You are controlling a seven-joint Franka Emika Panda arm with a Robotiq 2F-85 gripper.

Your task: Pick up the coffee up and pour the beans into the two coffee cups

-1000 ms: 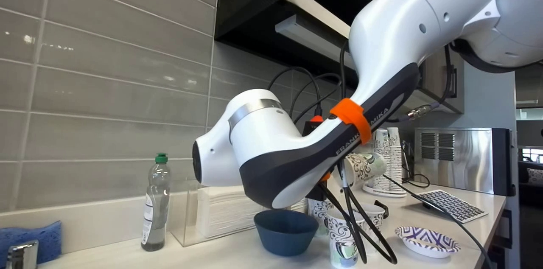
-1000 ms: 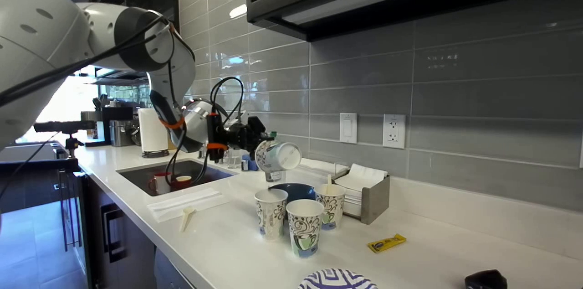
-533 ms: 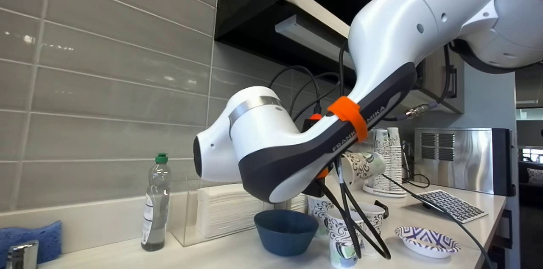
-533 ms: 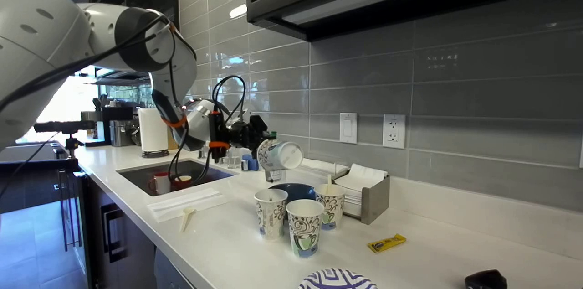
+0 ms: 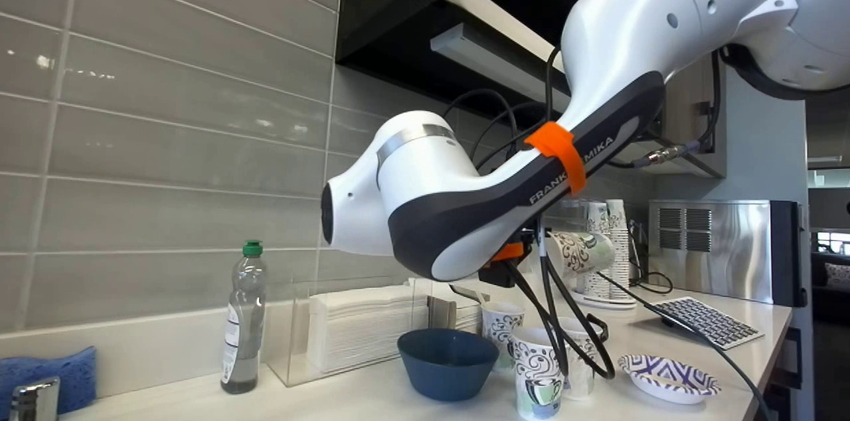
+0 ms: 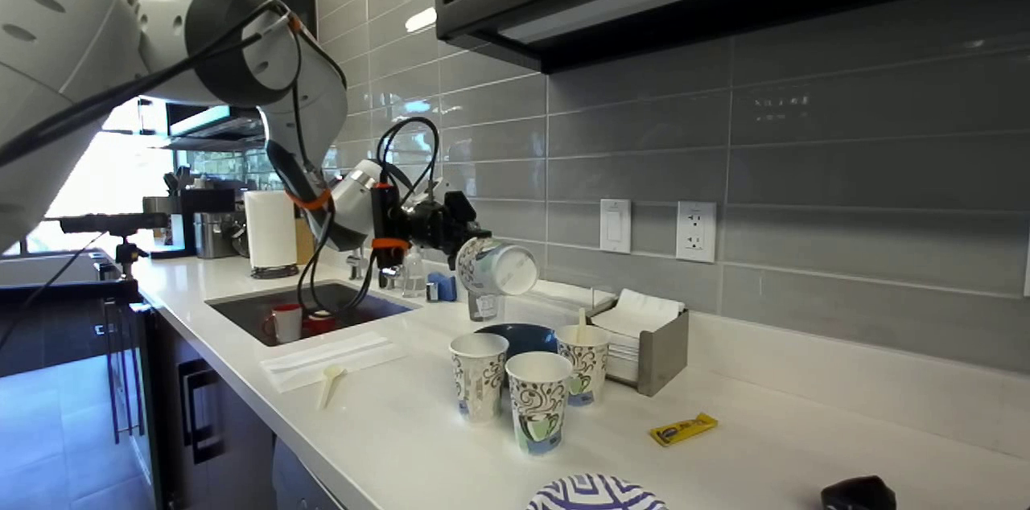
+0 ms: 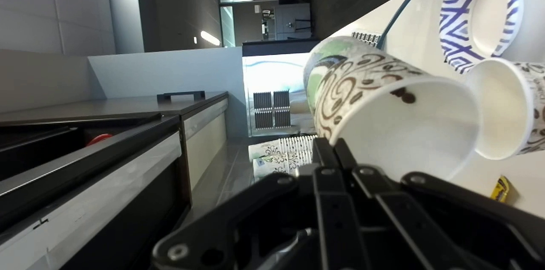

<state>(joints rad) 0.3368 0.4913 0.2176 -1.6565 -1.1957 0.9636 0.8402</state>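
A tilted cup (image 6: 495, 265) is held by the claw (image 7: 335, 147) above the level of the blue bowl (image 5: 446, 376)

In an exterior view a sink (image 6: 245, 312) is shown left of the blue bowl, with a white-and-red mug (image 6: 285, 325) in it. A steel appliance (image 5: 730, 258) is seen in an exterior view, well to the bowl's right, and again in the wrist view. A yellow packet (image 6: 683, 429) is shown by the wrist view and in an exterior view, right of the bowl and nearer the camera. The inside of the tilted cup is revealed by the wrist view alone, with a few dark beans (image 7: 408, 98) at its rim.

The tilted cup is gripped at the rim by the claw, whose fingers are drawn almost together with the cup's wall pinched between them. It is tipped nearly onto its side. Lower down, three patterned cups are stood near the bowl: the front cup (image 6: 539, 409), the left cup (image 6: 479, 381) and the rear cup (image 6: 589, 365); which two are meant by the task cannot be told.

The claw is mostly covered by the robot arm (image 5: 425, 168) in an exterior view. The blue bowl is partly hidden by cups in an exterior view, where a shallow patterned bowl (image 6: 595, 487), nearer the camera, is cut off. How many beans are held cannot be made out.
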